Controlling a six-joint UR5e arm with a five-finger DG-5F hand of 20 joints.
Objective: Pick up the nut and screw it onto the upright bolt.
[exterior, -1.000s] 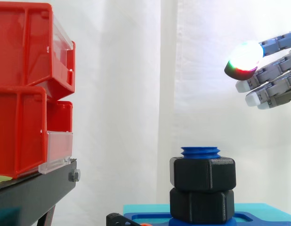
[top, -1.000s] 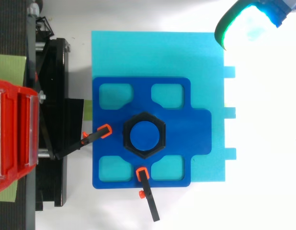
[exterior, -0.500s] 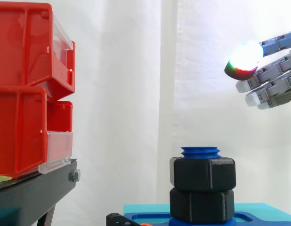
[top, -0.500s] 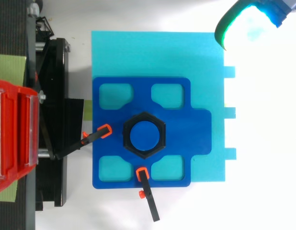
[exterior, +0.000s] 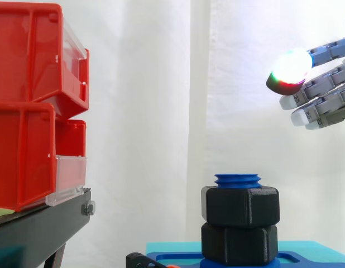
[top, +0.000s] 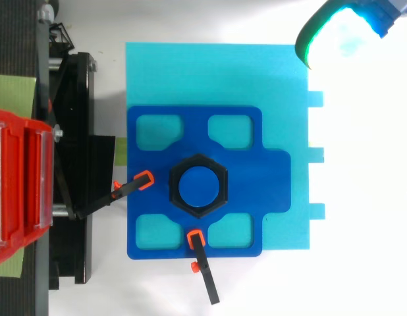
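Observation:
A blue upright bolt [exterior: 238, 180] stands on a dark blue base [top: 256, 178]. Two black hexagonal nuts sit on it: an upper nut [exterior: 240, 205] and a lower nut [exterior: 238, 243] beneath it. From above the upper nut [top: 198, 164] rings the bolt's blue top [top: 198, 186]. My hand [exterior: 323, 92] hovers high at the right edge, well above and to the right of the bolt, touching nothing. Its fingers are relaxed and hold nothing, with one fingertip [top: 338, 33] glowing white, cyan and green.
Red bins [exterior: 33, 100] are stacked on a black stand [exterior: 38, 229] at the left. A light blue mat [top: 217, 72] lies under the base. Two black clamps with orange tips [top: 132, 187] [top: 202, 262] hold the base at its left and front edges.

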